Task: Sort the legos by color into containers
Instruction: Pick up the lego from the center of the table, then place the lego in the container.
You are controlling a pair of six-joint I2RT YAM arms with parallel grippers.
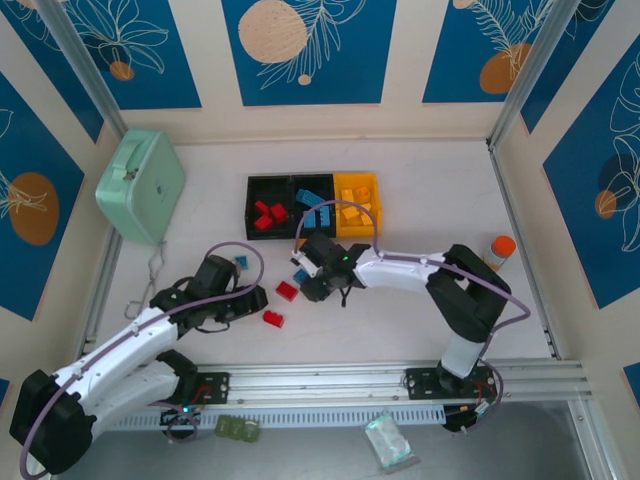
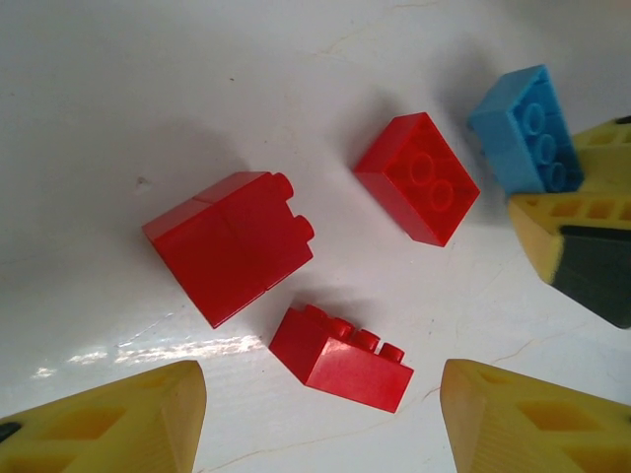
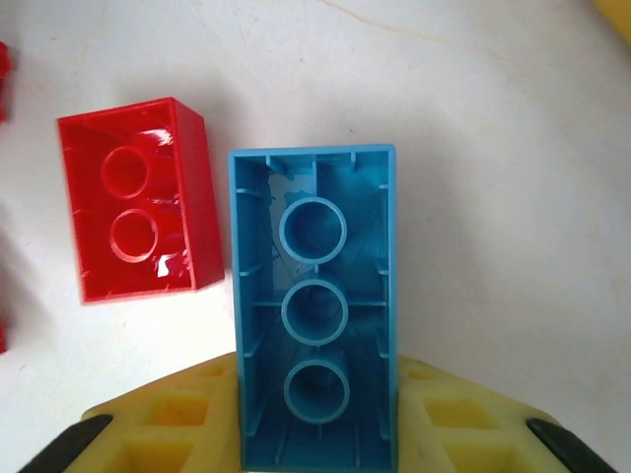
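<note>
The three joined containers [image 1: 249, 203] hold sorted legos: red in the left black bin, blue in the middle black bin, yellow in the yellow bin [image 1: 372, 184]. My right gripper [image 3: 315, 394] is shut on a blue lego [image 3: 315, 296], held underside-up just above the table; in the top view the right gripper [image 1: 312, 280] hangs in front of the bins. A red lego [image 3: 138, 212] lies hollow side up beside it. My left gripper [image 2: 321, 389] stands open over a small red lego [image 2: 340, 357], and in the top view the left gripper [image 1: 252, 300] is beside it. A bigger red block [image 2: 229, 244] and another red lego [image 2: 417, 177] lie farther out.
A mint-green case [image 1: 140, 187] sits at the back left. A bottle with an orange cap [image 1: 498, 250] stands by the right wall. Another small blue lego [image 1: 241, 262] lies by the left arm. A clear bag [image 1: 390, 440] lies below the rail.
</note>
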